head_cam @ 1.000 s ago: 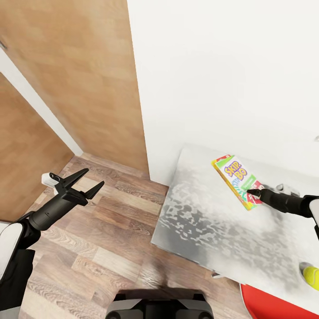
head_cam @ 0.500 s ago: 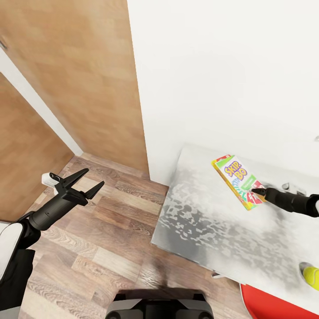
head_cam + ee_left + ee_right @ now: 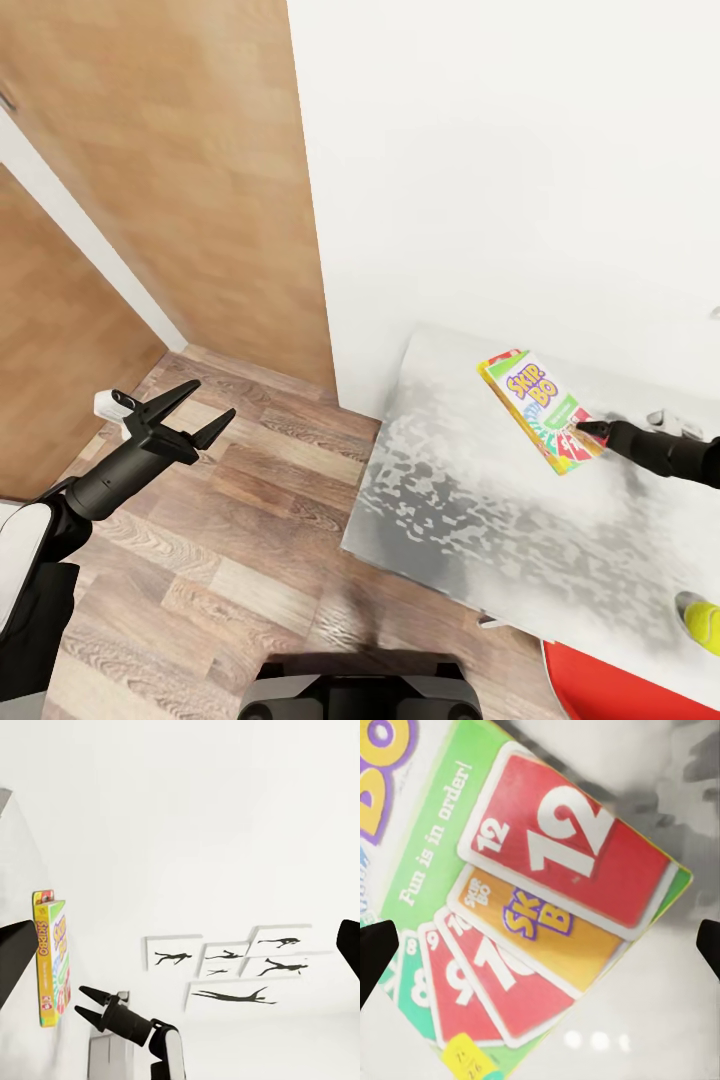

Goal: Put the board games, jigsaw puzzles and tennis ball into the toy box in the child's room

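Bright, even simulator light; blotchy grey mottling on the table (image 3: 470, 500); close-up Skip-Bo box (image 3: 532, 907) slightly soft.

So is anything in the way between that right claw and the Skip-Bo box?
Nothing visible is. The right gripper hangs open at the near corner of the Skip-Bo box, which lies flat on the table. In the right wrist view the box sits bare between the two fingertips.

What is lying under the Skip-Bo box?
The Skip-Bo box lies flat on the table, whose mottled white-grey top shows around it. Anything directly beneath it is covered. The right gripper is at its near end.
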You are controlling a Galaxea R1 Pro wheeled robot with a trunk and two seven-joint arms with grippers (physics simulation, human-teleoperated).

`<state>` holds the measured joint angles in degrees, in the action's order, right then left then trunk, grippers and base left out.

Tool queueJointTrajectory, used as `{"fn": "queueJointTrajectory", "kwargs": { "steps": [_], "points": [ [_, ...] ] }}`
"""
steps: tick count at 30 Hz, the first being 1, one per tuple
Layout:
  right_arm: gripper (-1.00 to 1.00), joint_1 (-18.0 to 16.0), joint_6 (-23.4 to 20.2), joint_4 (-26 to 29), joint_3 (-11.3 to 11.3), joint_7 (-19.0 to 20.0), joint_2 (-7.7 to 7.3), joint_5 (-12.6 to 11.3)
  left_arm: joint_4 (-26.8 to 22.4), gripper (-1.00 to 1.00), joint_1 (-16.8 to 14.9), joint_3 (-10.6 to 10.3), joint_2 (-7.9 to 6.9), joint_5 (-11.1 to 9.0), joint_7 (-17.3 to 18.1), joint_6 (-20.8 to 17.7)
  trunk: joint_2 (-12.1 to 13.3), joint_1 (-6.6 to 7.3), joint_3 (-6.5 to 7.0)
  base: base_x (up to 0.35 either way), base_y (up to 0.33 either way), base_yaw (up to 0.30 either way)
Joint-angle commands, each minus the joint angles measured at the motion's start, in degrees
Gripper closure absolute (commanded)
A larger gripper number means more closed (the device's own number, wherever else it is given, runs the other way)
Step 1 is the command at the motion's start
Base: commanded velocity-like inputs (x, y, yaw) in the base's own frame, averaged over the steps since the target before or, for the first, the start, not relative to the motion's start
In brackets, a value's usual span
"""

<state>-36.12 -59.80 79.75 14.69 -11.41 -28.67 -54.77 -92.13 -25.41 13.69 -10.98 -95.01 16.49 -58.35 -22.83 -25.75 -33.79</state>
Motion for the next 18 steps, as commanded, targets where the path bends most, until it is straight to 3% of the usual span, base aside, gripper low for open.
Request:
{"fn": "queueJointTrajectory", "kwargs": {
  "steps": [1, 18],
  "points": [
    [-1.0, -0.1, -0.2, 0.0, 0.1, -0.6, 0.0, -0.6, 0.0, -1.0, 0.0, 0.0, 0.0, 0.4, 0.5, -0.2, -0.1, -0.03, -0.07, 0.016, 0.0, 0.0],
    [-1.0, -0.2, -0.2, -0.5, 0.5, -0.4, 0.57, -0.8, 0.0, -1.0, -0.1, 0.0, 0.0, 0.4, 0.5, -0.2, -0.1, -0.03, -0.07, 0.056, 0.0, 0.0]
  ]
}}
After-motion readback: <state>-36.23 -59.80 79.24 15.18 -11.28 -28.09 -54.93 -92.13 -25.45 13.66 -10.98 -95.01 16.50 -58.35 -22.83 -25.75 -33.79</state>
